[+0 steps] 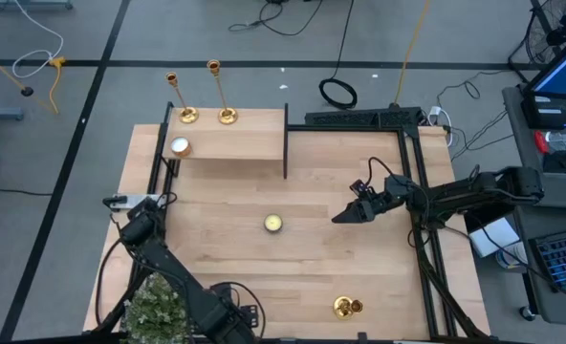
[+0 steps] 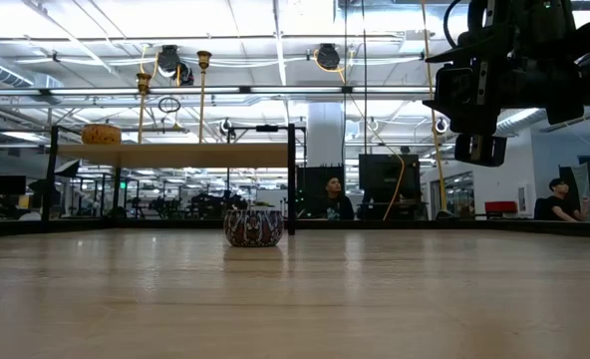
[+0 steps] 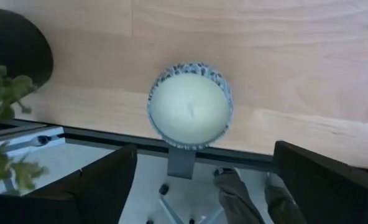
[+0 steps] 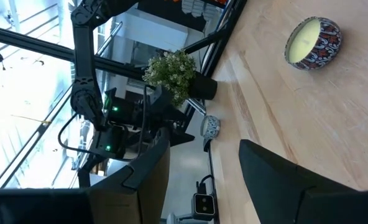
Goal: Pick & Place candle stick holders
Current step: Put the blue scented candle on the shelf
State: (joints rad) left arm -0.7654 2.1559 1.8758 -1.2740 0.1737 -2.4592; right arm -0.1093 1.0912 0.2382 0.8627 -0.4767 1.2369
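Left gripper (image 3: pixel 199 180): fingers spread wide, nothing between them, hovering over a white candle (image 3: pixel 190 112) near the bench's front edge.
Right gripper (image 1: pixel 343 216): fingers partly apart, empty, above mid-bench (image 1: pixel 302 277).
Nearby: patterned tealight (image 1: pixel 273 224) at bench centre.
Candle stick holders: two (image 1: pixel 199 94) upright, shiny gold, on the shelf; third (image 1: pixel 347 307) standing near the bench's front edge.

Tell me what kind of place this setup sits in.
Probably a robotics lab in an open-plan workspace: people at monitors behind the wooden table, ceiling ducts and strip lights overhead, loose cables on the grey floor.
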